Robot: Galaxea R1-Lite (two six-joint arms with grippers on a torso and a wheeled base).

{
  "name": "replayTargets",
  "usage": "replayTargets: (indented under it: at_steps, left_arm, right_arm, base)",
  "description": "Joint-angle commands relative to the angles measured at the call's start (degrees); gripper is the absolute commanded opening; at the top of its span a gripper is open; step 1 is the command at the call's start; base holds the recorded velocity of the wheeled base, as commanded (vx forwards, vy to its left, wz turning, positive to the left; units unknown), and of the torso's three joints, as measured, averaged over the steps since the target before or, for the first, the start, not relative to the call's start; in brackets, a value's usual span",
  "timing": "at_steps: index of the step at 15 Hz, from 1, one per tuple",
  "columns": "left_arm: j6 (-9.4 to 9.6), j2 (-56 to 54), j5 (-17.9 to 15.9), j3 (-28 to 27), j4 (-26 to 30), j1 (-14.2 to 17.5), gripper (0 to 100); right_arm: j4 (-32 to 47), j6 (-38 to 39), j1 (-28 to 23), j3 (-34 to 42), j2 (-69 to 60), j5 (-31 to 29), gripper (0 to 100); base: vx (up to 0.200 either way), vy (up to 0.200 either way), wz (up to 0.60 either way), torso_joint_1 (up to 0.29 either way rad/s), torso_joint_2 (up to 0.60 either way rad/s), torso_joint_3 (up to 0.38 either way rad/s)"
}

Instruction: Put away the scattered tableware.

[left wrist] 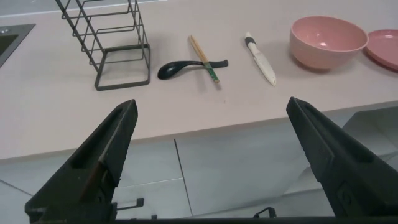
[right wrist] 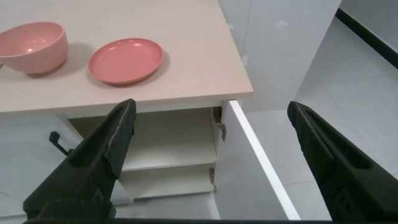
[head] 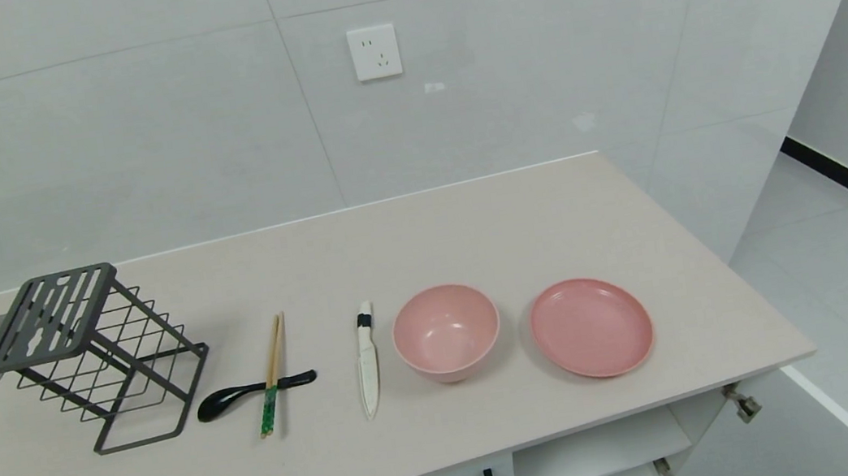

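Ok, we logged both arms held off the front edge of the counter (head: 471,223). The left gripper (left wrist: 211,109) had its jaws spread wide with nothing in them, and the right gripper (right wrist: 211,106) was likewise released and empty.

All the tableware lay in a row on the counter. From the robot's left that was the wire rack (head: 90,347), black spoon (head: 248,392), chopsticks (head: 271,373) crossing over the spoon's handle, knife (head: 367,360), pink bowl (head: 446,332) and pink plate (head: 591,326). Nothing had been stowed yet.

We judged the first pick was pending. The left arm should probably lift the chopsticks first, since they sat on the spoon, pinching both sticks together at mid-length. The right arm suited the plate, taken by its rim, with the open cabinet shelf (right wrist: 168,149) just below.

We found no readable brand or writing. The chopsticks had a green patterned end, too small to make out.
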Motion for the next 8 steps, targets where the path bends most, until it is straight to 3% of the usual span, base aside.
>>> replayTargets:
  at_steps: [1,2,3,8]
  left_arm:
    - [0.04,0.1,0.0,0.0,0.0,0.0,100]
    - [0.12,0.1,0.0,0.0,0.0,0.0,100]
    - [0.04,0.1,0.0,0.0,0.0,0.0,100]
    - [0.12,0.1,0.0,0.0,0.0,0.0,100]
  right_arm:
    - [0.0,0.0,0.0,0.0,0.0,0.0,100]
    - [0.0,0.0,0.0,0.0,0.0,0.0,100]
    - [0.0,0.1,0.0,0.0,0.0,0.0,100]
    - [0.0,0.0,0.0,0.0,0.0,0.1,100]
  base:
    - [0.200,0.200,0.00,-0.002,-0.01,0.002]
    - [0.200,0.200,0.00,0.002,0.00,0.002]
    - [0.200,0.000,0.00,0.002,0.00,0.002]
    - [0.000,0.000,0.00,0.000,0.00,0.000]
